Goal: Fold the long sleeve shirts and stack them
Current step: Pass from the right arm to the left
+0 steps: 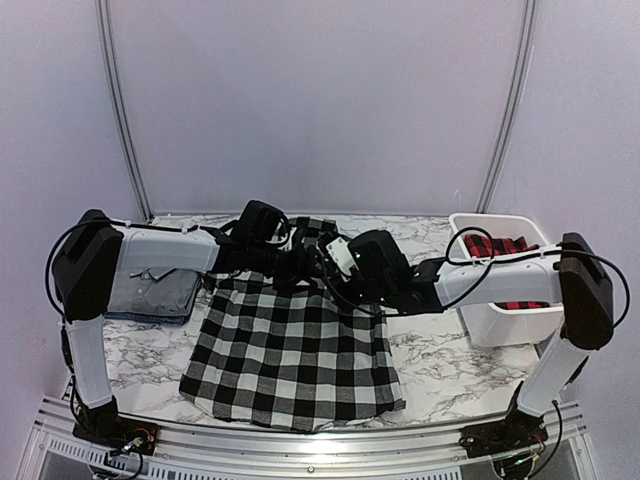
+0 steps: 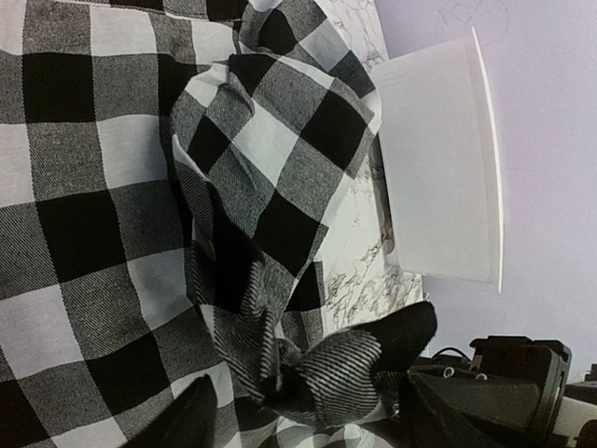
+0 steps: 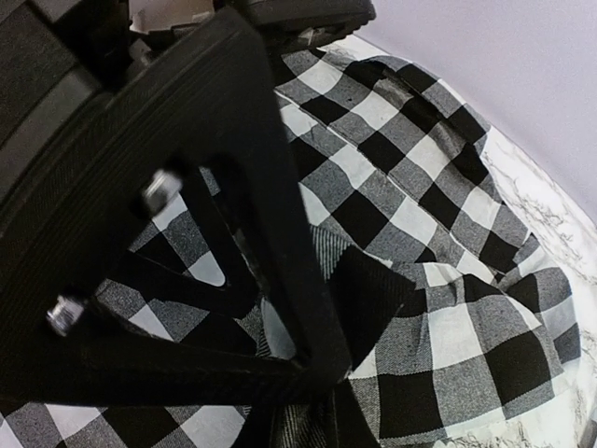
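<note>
Black-and-white checked shirt (image 1: 290,350) lay spread over the desk's (image 1: 440,370) near middle, its far part bunched. Left jaws stood apart around a raised fold of it; right jaws met them there, their grip impossible to tell. Grey shirt (image 1: 150,290) sat by the left edge, red-and-black shirt (image 1: 500,248) in the white bin (image 1: 505,325) at the right edge

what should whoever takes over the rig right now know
left gripper: open, fingers either side of a bunched fold at the far edge of the black-and-white checked shirt.
right gripper: at the same bunch; grip unclear.
grey shirt: folded, far left on the table.
red-and-black checked shirt: in the white bin, right.
Done: grey one folded.
Left: fold the black-and-white one, fold the red one, stack all three.
</note>
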Available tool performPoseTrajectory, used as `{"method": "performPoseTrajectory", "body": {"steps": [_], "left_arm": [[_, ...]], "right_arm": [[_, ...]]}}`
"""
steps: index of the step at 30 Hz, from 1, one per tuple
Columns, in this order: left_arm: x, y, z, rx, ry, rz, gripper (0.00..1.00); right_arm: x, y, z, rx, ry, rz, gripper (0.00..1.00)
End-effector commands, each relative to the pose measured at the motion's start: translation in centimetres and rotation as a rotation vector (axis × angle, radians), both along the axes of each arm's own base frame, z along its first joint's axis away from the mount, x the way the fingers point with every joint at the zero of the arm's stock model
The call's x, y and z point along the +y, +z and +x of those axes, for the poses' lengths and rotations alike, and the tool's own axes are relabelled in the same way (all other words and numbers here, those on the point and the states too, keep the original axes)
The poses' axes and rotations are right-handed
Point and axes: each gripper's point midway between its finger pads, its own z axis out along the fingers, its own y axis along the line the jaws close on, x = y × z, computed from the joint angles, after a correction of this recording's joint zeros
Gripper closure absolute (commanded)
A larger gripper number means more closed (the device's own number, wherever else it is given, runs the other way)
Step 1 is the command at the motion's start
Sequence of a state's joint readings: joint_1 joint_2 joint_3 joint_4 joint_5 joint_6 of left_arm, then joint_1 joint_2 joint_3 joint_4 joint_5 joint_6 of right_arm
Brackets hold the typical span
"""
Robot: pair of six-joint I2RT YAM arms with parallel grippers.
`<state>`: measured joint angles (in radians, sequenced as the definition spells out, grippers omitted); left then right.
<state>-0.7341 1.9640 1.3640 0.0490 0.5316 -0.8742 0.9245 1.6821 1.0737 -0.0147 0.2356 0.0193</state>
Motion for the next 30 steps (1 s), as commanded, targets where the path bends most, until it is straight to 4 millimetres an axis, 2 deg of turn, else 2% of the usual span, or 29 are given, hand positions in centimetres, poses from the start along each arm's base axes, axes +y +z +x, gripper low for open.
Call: {"method": "performPoseTrajectory", "body": {"steps": [1,6,8,10,13,16,20,23,27,30], "left_arm": [[-0.7,-0.5,0.5,-0.025,0.0,0.034,0.44],[-0.9,-0.4,1.4,-0.053,0.0,0.064,0.8],[-1.0,0.1,1.8,-0.075,-0.002,0.071,0.92],[-1.1,1.1,2.3,-0.106,-0.003,0.071,0.99],[-1.2,3.4,3.0,-0.168,-0.006,0.049,1.0],[-1.2,6.9,4.0,-0.252,-0.006,0.012,1.0],[-1.6,12.1,5.4,-0.361,-0.015,-0.061,1.0],[-2.5,16.1,6.1,-0.433,-0.038,-0.133,1.0],[-3.8,19.4,6.5,-0.476,-0.065,-0.211,1.0],[-4.1,21.6,6.9,-0.507,-0.061,-0.259,1.0]], "right_arm": [[1.8,1.2,-0.5,-0.005,0.041,0.071,0.9],[1.0,2.4,-0.8,-0.007,0.017,0.106,0.78],[0.5,2.8,-0.9,-0.003,0.006,0.109,0.71],[-0.1,3.4,-1.2,-0.001,-0.012,0.115,0.61],[-2.3,3.5,-1.1,0.03,-0.098,0.099,0.48],[-5.2,3.8,-1.0,0.064,-0.202,0.117,0.42],[-10.1,3.5,-0.4,0.13,-0.394,0.214,0.42],[-12.9,2.0,-0.3,0.199,-0.504,0.29,0.48],[-13.4,1.7,0.0,0.236,-0.537,0.406,0.54],[-13.5,1.2,0.7,0.251,-0.566,0.427,0.62]]}}
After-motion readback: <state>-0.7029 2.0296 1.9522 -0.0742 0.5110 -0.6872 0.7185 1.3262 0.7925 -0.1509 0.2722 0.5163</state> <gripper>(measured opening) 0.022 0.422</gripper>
